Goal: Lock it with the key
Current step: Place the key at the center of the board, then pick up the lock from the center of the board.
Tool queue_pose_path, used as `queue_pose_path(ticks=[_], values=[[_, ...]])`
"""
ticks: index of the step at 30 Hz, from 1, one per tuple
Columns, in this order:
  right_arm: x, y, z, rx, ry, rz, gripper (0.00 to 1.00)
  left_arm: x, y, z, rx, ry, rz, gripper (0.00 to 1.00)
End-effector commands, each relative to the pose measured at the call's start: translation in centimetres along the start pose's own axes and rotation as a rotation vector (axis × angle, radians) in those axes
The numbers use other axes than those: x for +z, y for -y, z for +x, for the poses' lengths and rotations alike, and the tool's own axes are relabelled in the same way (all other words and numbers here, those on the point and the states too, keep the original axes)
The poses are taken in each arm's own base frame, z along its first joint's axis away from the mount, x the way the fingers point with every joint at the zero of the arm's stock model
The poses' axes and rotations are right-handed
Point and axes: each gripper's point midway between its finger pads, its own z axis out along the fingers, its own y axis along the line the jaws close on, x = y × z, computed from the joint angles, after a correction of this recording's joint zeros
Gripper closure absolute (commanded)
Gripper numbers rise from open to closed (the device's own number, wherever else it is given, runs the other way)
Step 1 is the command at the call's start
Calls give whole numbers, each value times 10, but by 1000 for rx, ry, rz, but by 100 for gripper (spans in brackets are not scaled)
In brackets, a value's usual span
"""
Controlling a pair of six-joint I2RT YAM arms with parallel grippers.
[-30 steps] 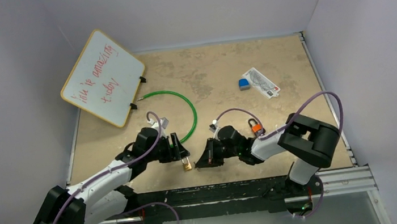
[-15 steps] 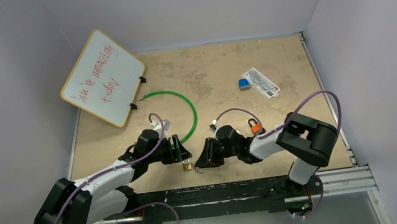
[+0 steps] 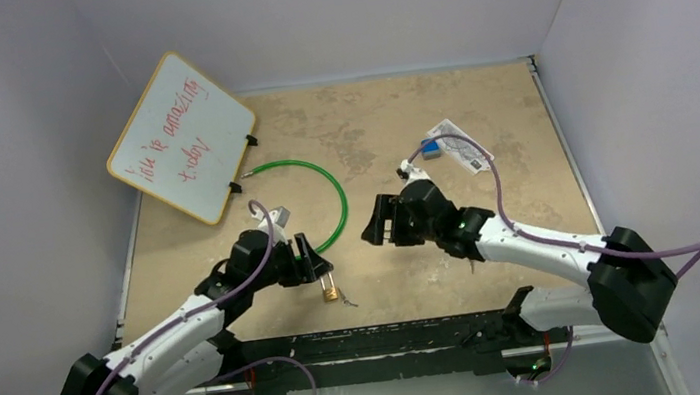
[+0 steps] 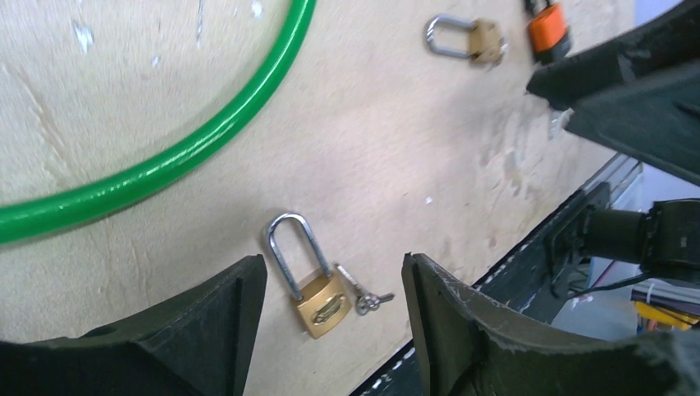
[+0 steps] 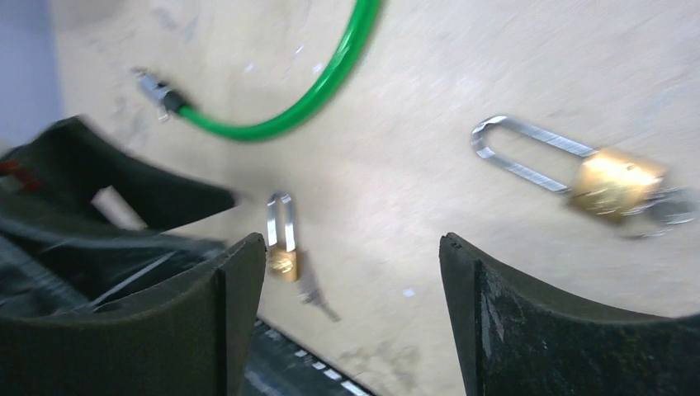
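A small padlock point(image 4: 318, 301) with a blocky brass body and a smooth, rounded steel shackle lies flat on the mottled tan desk point(image 3: 397, 121), close to its near edge. A tiny silver key point(image 4: 365, 300) rests just beside the brass body; whether it sits in the keyhole cannot be told. The left gripper point(image 4: 330, 264) hovers above this lock with its 2 matte black, wedge-shaped fingers point(image 4: 215, 322) moderately apart, holding nothing. The right gripper point(image 5: 351, 243) is well apart from the lock, further up the desk, its broad dark fingers point(image 5: 528, 313) spread wide and holding nothing. A second brass padlock point(image 5: 615, 183) with a longer, narrow shackle lies on its side, blurred in the right wrist view, near an orange-bodied lock point(image 4: 545, 25). A glossy green cable point(image 3: 331, 195) curves in an arc across the desk behind the left gripper, ending in a small metal tip. A rounded-corner whiteboard point(image 3: 180, 138) with a wooden frame and red handwriting leans at the left wall.
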Motion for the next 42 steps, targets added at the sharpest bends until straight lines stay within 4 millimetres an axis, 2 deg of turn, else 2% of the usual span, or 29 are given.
queue_pose_path(ticks=[1,4,9,16,22,31,38,42], values=[[-17,61,-19,-243,-11,306,20,-13,21,-33,42,110,27,36],[-16,73,-24,-297,-67,373,19,-19,25,-37,57,127,37,36],[-4,82,-26,-383,-151,404,18,-27,26,-42,76,149,25,35],[15,73,-36,-463,-196,356,17,-29,25,-38,76,139,22,35],[29,80,-37,-481,-236,357,17,-31,25,-37,78,138,24,35],[38,81,-18,-483,-312,274,17,-32,26,-39,85,139,25,35],[30,75,3,-485,-396,190,20,-31,26,-38,89,133,23,35],[28,76,4,-476,-386,192,24,-31,27,-38,88,132,25,35]])
